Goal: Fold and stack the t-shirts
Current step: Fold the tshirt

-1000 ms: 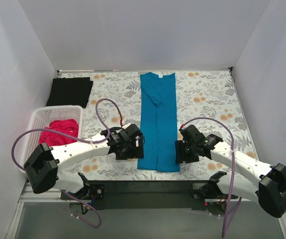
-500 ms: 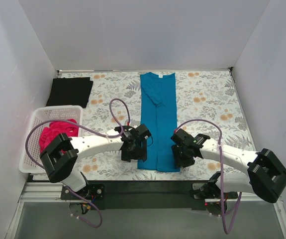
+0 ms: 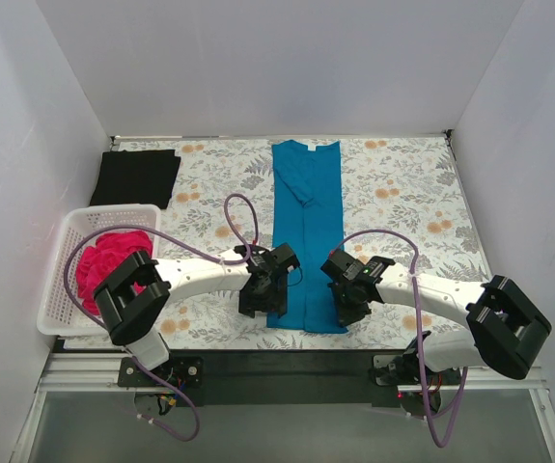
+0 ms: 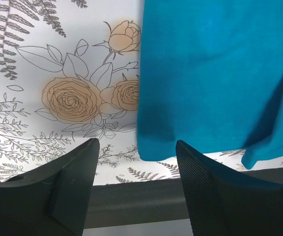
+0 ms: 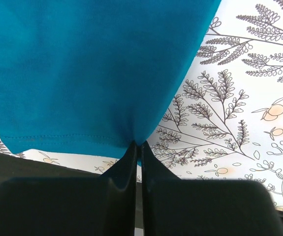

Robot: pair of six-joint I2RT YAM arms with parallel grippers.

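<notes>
Here, basket (image 3: 60, 289): holds the bunched pink t-shirt (image 3: 103, 260).
Black t-shirt (image 3: 140, 177): folded, far left corner.
Left gripper (image 4: 136, 147): fingers spread at the near left hem corner.
Teal t-shirt (image 3: 306, 231): flat, long, in the middle.
Right gripper (image 5: 139, 145): pressed together, pinching the right hem corner.

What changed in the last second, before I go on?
Both arms came down a little at the near hem of the teal shirt. The right pincer closed on its near right corner; the left pincer reached the near left corner, jaws open, gripping nothing. The shirt lies as before; black shirt, pink shirt and basket unmoved.
</notes>
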